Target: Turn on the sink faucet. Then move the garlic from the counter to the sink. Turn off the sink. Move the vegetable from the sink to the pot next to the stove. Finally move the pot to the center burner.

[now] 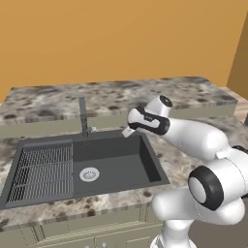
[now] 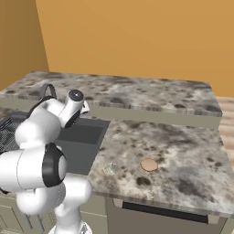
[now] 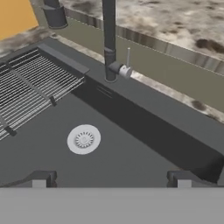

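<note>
Fingertips: the two dark tips rise at the bottom of the hand view, set wide apart — as far as they go — with nothing between them and nothing touched.
Gripper: it hangs above the basin floor, pointed toward the back wall and the spout; in the left base view the hand sits over the sink's rear right corner.
Sink: a dark-grey rectangular basin sunk into the counter, empty of any bulb.
Drain: a round silver ring on the basin floor, just ahead of the left fingertip in the hand view.
Wire rack: a grid filling the left part of the basin.
Sink faucet: a slim dark upright spout on the back ledge, with a small side lever at its base, standing upright; no water shows under it.
Garlic: a small pale flattish lump on the counter to the right of the sink, near the front edge — well apart from the gripper.
Counter: speckled grey-brown granite around the sink, with a raised back ledge before the orange wall.
Arm: white, bent forward over the sink's right rim.
</note>
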Tool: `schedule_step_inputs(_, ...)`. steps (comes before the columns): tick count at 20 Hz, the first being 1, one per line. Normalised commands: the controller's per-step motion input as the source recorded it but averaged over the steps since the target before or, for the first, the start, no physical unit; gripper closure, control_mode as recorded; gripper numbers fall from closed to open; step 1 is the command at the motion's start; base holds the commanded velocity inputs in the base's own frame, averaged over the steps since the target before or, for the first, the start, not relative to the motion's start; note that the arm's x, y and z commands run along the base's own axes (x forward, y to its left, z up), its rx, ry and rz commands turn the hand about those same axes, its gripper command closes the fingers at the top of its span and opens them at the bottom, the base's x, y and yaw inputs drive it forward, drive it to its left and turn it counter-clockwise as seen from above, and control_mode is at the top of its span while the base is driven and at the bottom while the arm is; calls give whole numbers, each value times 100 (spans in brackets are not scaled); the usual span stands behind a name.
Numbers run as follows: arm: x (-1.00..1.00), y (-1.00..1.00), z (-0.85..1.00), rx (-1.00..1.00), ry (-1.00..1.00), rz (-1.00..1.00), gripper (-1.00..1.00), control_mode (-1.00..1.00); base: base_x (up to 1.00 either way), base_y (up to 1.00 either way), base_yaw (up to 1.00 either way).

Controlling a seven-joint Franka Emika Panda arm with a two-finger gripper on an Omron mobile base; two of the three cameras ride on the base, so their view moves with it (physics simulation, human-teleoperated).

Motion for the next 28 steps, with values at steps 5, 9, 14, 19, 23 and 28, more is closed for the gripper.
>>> schedule_step_inputs(5, 17, 29, 0, 6, -5, 0, -100, -100, 0, 0, 0)
schedule_step_inputs(9, 12, 22, -1, 2, -10, 0, -100, -100, 0, 0, 0)
schedule_step_inputs(14, 32, 3, -15, 0, -1, 0, -100, -100, 0, 0, 0)
schedule_step_inputs(19, 16, 13, -13, 0, -7, 0, -100, -100, 0, 0, 0)
schedule_step_inputs(23, 0, 15, 0, 0, -16, 5, -100, -100, 0, 0, 0)
schedule_step_inputs(28, 0, 4, 0, 0, -12, 7, -100, -100, 0, 0, 0)
